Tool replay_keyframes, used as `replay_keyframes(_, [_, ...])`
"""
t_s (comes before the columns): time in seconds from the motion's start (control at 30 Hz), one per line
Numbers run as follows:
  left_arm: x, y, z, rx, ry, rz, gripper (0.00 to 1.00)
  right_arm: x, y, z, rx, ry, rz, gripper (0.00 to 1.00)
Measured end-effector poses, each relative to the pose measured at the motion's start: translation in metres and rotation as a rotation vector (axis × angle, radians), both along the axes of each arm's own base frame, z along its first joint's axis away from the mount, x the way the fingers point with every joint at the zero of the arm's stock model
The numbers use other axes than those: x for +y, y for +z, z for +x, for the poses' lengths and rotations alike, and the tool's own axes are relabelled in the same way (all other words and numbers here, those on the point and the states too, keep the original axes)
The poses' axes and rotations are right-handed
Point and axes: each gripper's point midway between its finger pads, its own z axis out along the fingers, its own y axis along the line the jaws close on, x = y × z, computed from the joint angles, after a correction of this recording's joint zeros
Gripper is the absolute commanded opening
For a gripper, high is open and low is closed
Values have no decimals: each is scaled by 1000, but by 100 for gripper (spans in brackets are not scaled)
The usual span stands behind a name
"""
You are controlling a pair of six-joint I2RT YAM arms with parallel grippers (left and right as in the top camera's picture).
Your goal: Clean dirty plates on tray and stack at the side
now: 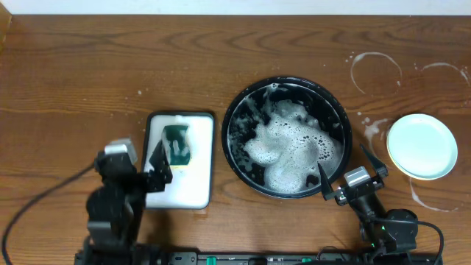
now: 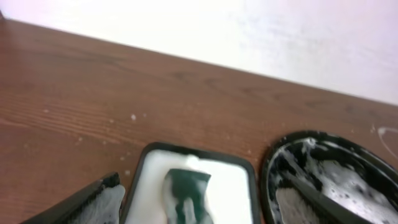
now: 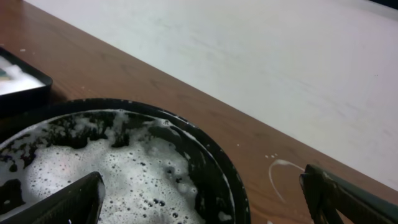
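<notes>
Right jaws: spread wide and empty, sitting at the 5 o'clock rim of the black tray (image 1: 229, 121). The right wrist view shows both fingers (image 3: 68, 202) straddling the rim, one over the suds and one outside it.

Left jaws: also released and holding nothing, above the 9 o'clock edge of the white tray (image 1: 199, 177). The green sponge (image 1: 176, 143) lies to the right of them at 3, not gripped. One finger (image 2: 93, 198) has foam on it.

Black tray: centre of the desk (image 1: 73, 88), just right of the white tray. A big blob of foam (image 1: 291, 151) covers most of the floor. No plate edge shows in any view. I can't tell whether one is buried under the suds.

Plates: one pale mint-white plate (image 1: 422, 146) sits on bare wood at the black tray's 3 o'clock. It's apart from the tray and looks clean, with no red smear. Can't tell if another sits under it. No yellow plate in sight. Whitish ring stains (image 1: 375, 70) mark the wood at 12 of it.

Progress, my read: at least one plate is washed and set aside. Anything left would be under the foam, so check there before calling it done.
</notes>
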Motion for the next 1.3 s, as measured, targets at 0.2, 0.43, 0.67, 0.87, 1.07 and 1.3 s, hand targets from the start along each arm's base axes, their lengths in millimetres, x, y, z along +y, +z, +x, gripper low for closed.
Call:
replay_keyframes(0.2, [1, -19, -10, -124, 3, -6, 81, 0, 0, 0, 0, 0, 0, 99])
replay_keyframes(0.43, [7, -37, -1, -192, 40, -2, 81, 0, 0, 0, 0, 0, 0, 99])
replay_keyframes(0.67, [10, -66, 9, -193, 56, 8, 81, 0, 0, 0, 0, 1, 0, 99])
replay_keyframes(0.87, [10, -67, 9, -189, 57, 9, 81, 0, 0, 0, 1, 0, 0, 99])
replay_keyframes(1.07, [10, -67, 9, -189, 57, 9, 81, 0, 0, 0, 1, 0, 0, 99])
replay_keyframes(1.3, [10, -67, 9, -188, 57, 9, 81, 0, 0, 0, 1, 1, 0, 99])
